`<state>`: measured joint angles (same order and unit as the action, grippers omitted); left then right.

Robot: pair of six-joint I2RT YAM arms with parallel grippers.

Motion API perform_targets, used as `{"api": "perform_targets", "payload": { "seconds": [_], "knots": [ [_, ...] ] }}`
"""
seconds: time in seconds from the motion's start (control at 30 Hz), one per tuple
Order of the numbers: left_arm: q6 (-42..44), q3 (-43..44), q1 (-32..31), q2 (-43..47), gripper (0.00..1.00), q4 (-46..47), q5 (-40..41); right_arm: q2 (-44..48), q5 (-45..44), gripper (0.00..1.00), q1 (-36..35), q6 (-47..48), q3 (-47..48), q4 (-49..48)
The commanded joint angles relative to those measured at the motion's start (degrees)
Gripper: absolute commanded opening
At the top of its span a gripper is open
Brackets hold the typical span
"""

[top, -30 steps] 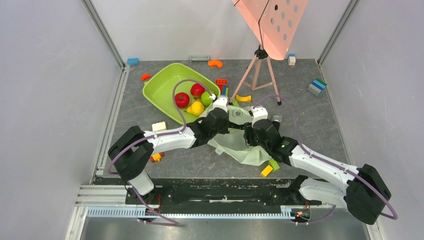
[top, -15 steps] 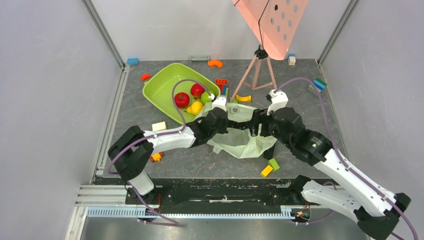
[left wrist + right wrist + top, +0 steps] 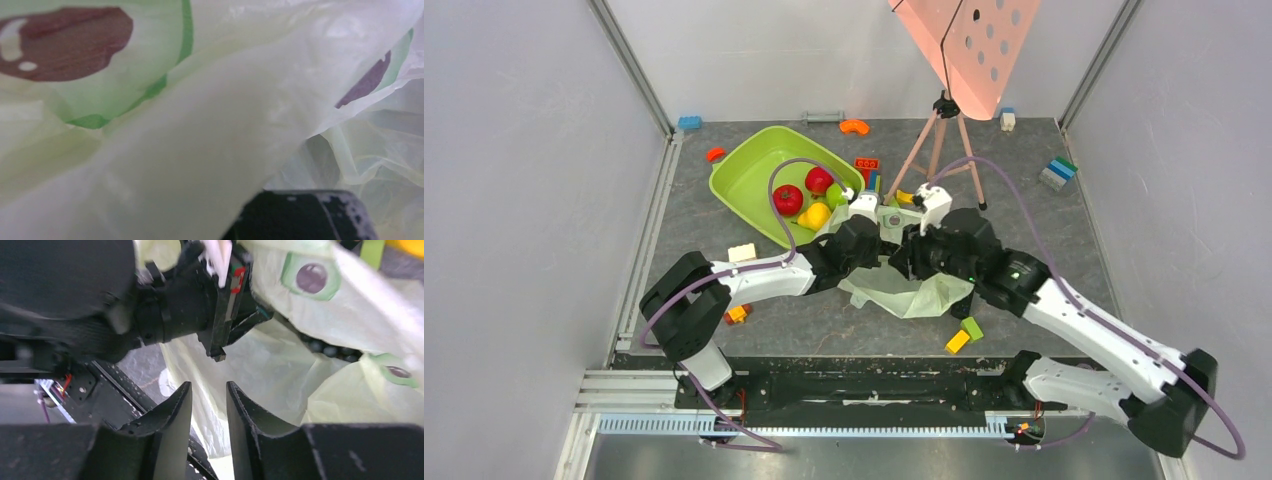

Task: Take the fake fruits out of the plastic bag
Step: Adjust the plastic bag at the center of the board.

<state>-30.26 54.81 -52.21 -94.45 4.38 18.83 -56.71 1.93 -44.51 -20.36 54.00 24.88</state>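
Seems to hold up the mouth of the thin, crinkly pale-green plastic bag (image 3: 914, 295) with the left pincer (image 3: 879, 215), grip hidden by film, apparently letting the right pincer (image 3: 209, 410), tips slightly parted and empty, reach the glossy black toy grape bunch (image 3: 327, 349) just ahead, inside a fold.

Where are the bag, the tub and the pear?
bag (image 3: 906, 296): top view, on its crumpled near part.
tub (image 3: 749, 178): top view, on its bare floor.
pear (image 3: 815, 216): top view, on its yellow middle.
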Motion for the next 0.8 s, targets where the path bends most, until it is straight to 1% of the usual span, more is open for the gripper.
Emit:
{"api": "perform_targets", "payload": {
  "seconds": [0.0,0.1,0.23,0.4,0.5,0.6,0.77],
  "knots": [
    [1.5,0.91,0.09,1.86,0.02,1.77,-1.5,-3.72,1.35,0.32,-0.85,-0.03,-4.59,-9.51],
    [1.48,0.83,0.15,2.15,0.02,1.77,-1.25,-6.59,-4.61,0.28,-0.85,-0.09,-8.31,-12.89],
    [1.13,0.57,0.12,2.63,0.02,1.59,-0.25,-10.94,-12.85,0.26,-0.88,-0.04,-13.04,-19.41],
    [0.94,0.43,0.13,2.27,0.02,1.85,0.09,-18.7,-21.93,0.23,-0.84,0.72,-14.12,-27.93],
    [1.05,0.24,0.18,1.95,0.02,2.11,-0.02,-22.67,-26.68,0.24,-0.64,2.04,-12.56,-30.84],
    [1.11,-0.13,0.15,1.66,0.02,2.29,0.11,-25.57,-29.39,0.28,0.35,3.29,-10.28,-32.36],
    [1.18,-0.74,0.17,1.62,0.02,2.39,0.6,-27.71,-28.9,0.36,4.06,3.55,-7.06,-32.96]
  ]
}}
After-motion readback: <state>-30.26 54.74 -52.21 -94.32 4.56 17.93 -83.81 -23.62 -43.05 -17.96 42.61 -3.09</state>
